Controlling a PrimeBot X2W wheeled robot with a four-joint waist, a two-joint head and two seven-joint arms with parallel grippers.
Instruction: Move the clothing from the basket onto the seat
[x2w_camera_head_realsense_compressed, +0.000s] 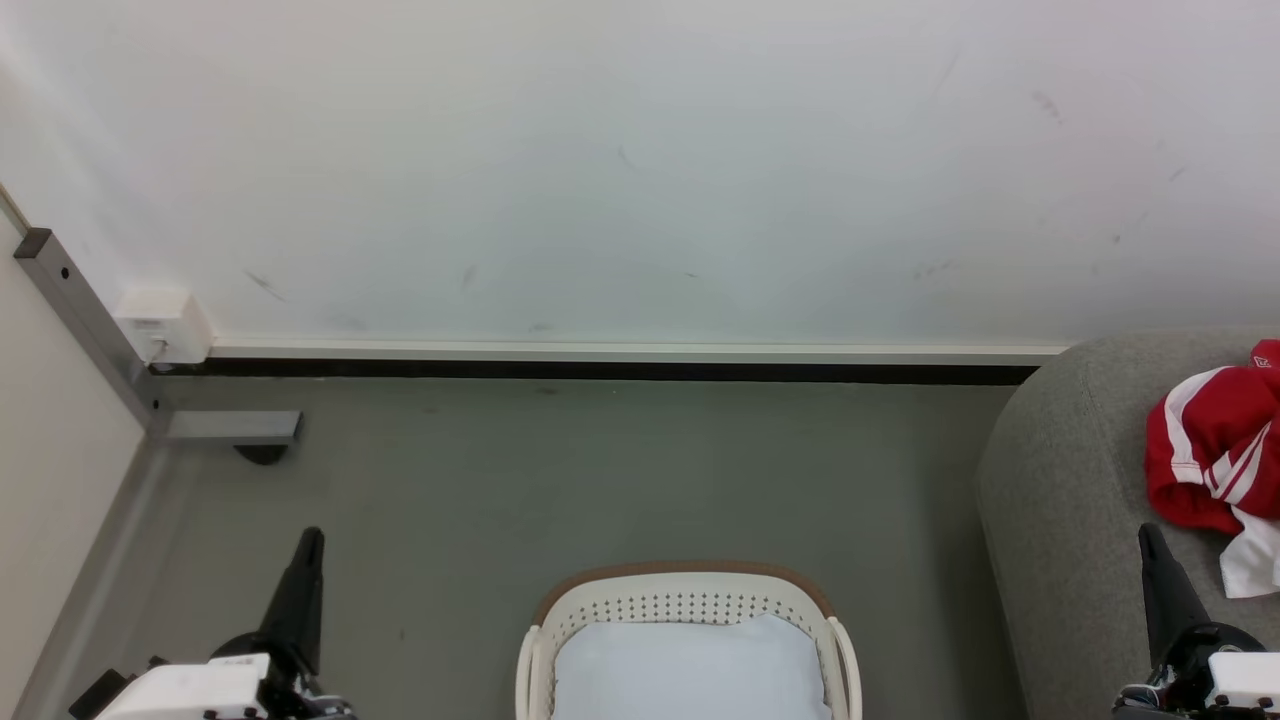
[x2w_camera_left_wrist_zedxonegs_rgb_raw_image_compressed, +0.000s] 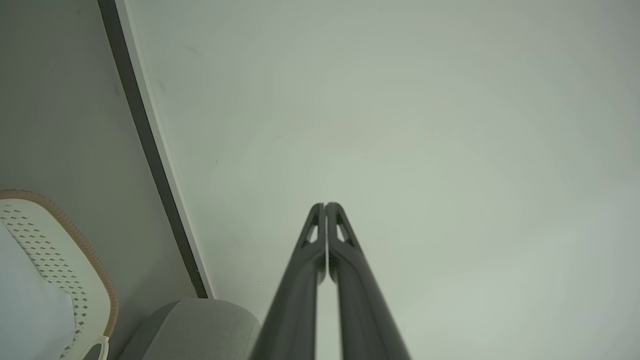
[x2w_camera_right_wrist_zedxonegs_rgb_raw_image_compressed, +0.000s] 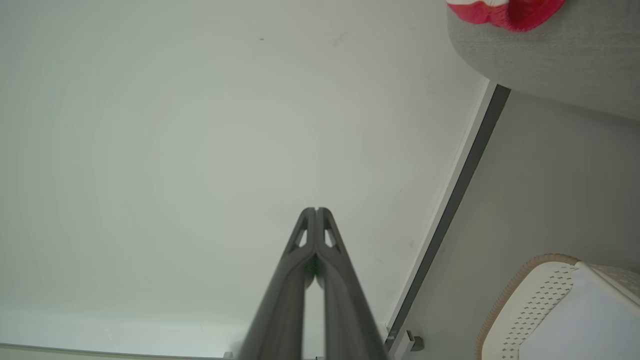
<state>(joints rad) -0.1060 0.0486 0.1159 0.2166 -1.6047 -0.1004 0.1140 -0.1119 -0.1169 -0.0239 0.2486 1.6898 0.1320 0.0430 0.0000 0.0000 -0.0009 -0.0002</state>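
Nearest, at the lower left, the left gripper (x2w_camera_head_realsense_compressed: 310, 545) is pressed fully closed with nothing between its fingers. The right gripper (x2w_camera_head_realsense_compressed: 1150, 540) at the lower right is the same, closed on nothing. Both point up and away toward the wall (x2w_camera_head_realsense_compressed: 640, 150).

Between them sits the basket (x2w_camera_head_realsense_compressed: 690, 600). The part in view holds a pale pad (x2w_camera_head_realsense_compressed: 690, 670) and no red fabric, but its near end is cut off by the picture's edge.

To the right is the seat (x2w_camera_head_realsense_compressed: 1070, 480). The clothing (x2w_camera_head_realsense_compressed: 1215, 460) lies bunched on it, red with white stripes, and a white part trails toward the near side, just beside the right gripper. Its right portion runs out of view.

Beyond is bare floor (x2w_camera_head_realsense_compressed: 600, 470), then the wall.

The job looks done or close to it. The main risk is the right arm: if it swings or pulls away close to that trailing white part, a finger could catch the soft cloth and drag it off the seat. A garment could also go unnoticed in the hidden near end of the basket. The pad could be grabbed by mistake, since it is pale like the white fabric.
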